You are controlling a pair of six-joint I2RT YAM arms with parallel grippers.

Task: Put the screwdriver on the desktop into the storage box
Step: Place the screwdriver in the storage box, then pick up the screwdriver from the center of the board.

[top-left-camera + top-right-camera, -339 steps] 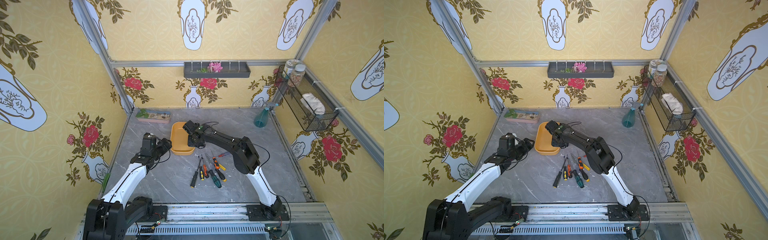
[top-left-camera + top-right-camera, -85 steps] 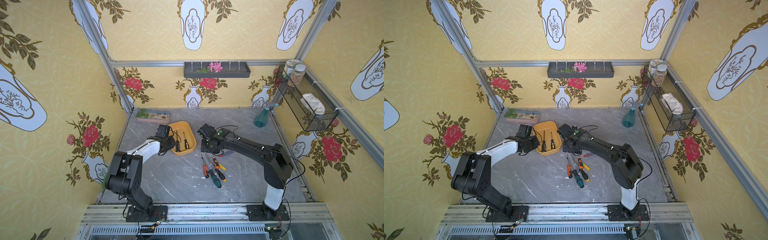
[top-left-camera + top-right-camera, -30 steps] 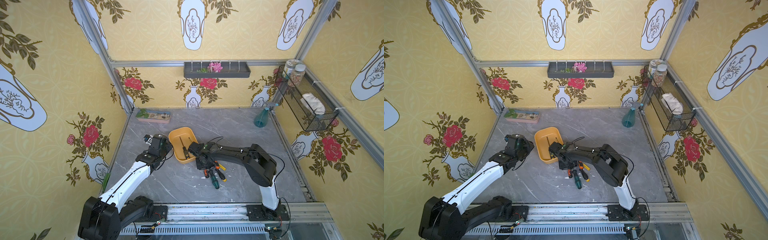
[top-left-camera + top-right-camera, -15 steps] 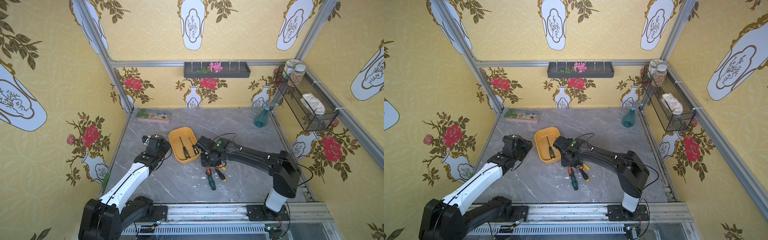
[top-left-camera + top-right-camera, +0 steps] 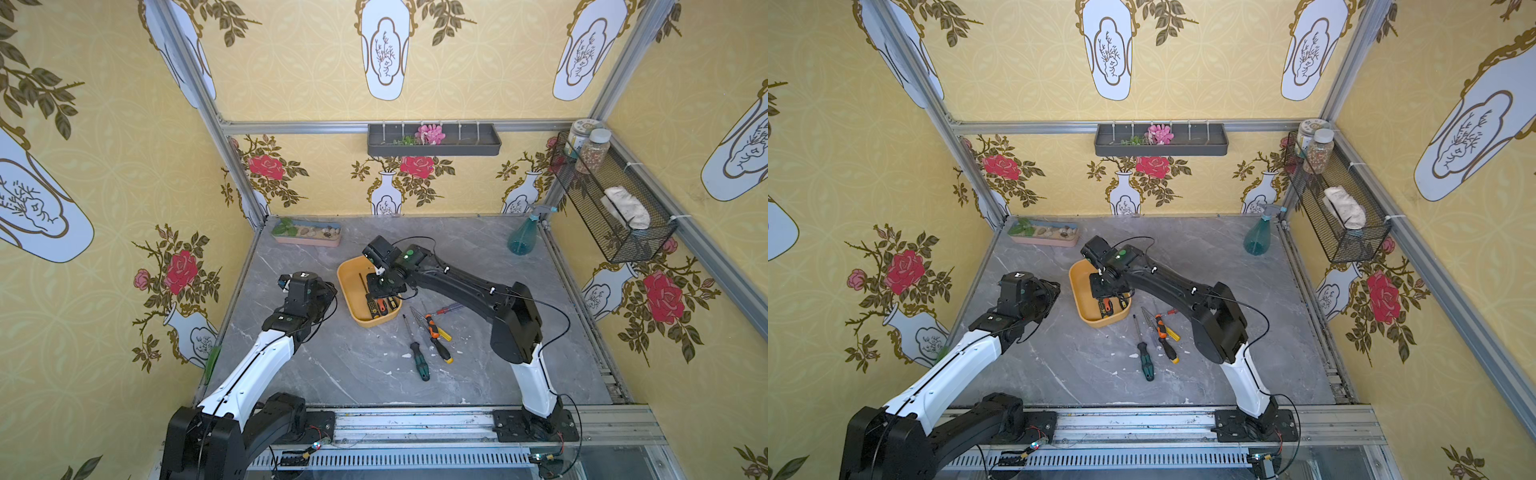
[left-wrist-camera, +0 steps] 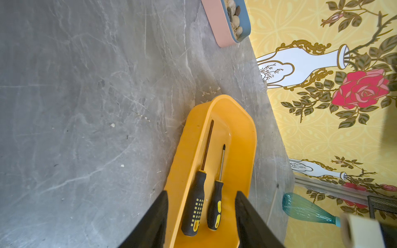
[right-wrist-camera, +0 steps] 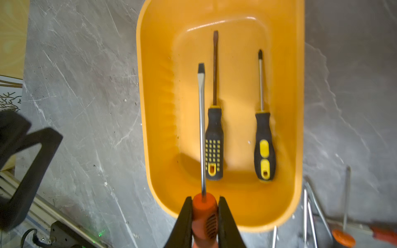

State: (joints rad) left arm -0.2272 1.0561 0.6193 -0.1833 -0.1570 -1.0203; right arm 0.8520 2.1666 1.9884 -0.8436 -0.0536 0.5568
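Above storage box (image 7: 154,128), right gripper (image 7: 205,200) clamping screwdriver (image 7: 201,128)

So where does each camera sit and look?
Both top views: high up front, looking down on the grey stone-look desktop; left arm and right arm show.
Left wrist: faces the yellow-orange plastic storage box past the open left gripper.
Right wrist: above that box; right gripper clamps an orange-handled screwdriver.
Wrists share: two black-and-yellow screwdrivers inside.

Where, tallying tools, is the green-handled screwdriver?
In both top views the green-handled screwdriver lies on the desktop, below the storage box, left of the orange-black screwdriver.
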